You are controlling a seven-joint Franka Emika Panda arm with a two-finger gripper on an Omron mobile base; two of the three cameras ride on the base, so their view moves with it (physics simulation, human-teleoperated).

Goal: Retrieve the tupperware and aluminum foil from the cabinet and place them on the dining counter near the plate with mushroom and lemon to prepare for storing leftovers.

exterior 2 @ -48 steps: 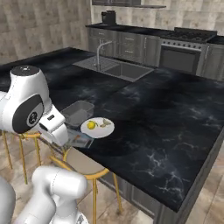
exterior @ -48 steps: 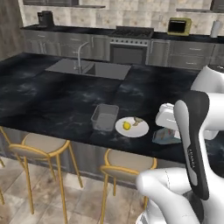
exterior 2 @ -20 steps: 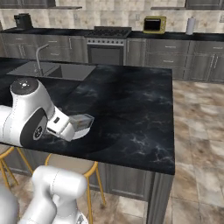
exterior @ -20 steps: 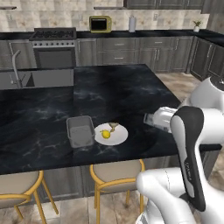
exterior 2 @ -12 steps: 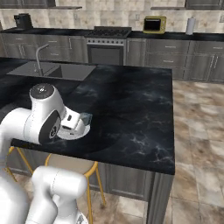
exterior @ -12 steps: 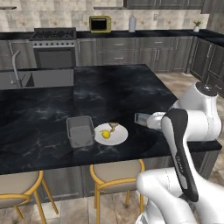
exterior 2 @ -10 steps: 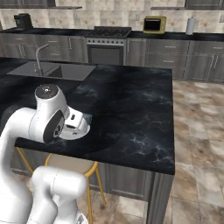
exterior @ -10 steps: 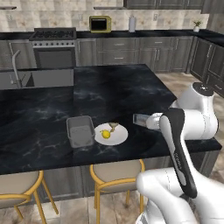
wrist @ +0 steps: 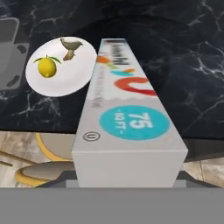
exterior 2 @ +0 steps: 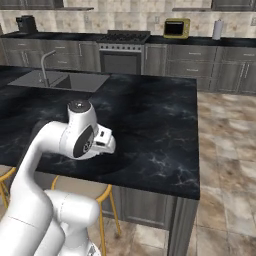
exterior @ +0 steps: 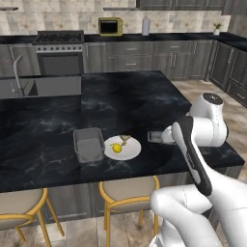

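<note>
The aluminum foil box (wrist: 127,113), long and grey-white with a teal circle on it, runs up the middle of the hand view, and it hides my fingertips. My gripper (exterior: 165,137) is shut on the foil box (exterior: 155,137) low over the dark dining counter (exterior: 120,103), just right of the plate. The white plate (exterior: 126,152) carries a lemon (exterior: 116,148) and a mushroom (exterior: 124,140). In the hand view the plate (wrist: 65,81) lies left of the box's far end. The clear grey tupperware (exterior: 89,144) stands on the counter against the plate's left side.
Yellow-framed stools (exterior: 126,193) stand under the counter's near edge. A sink (exterior: 38,87) is set in at the left. The stove (exterior: 60,55), microwave (exterior: 110,26) and back cabinets lie beyond. My arm (exterior 2: 75,135) blocks the plate in the right base view.
The base drove early on, shifting both views. Since then the arm has lowered the foil box close to the counter.
</note>
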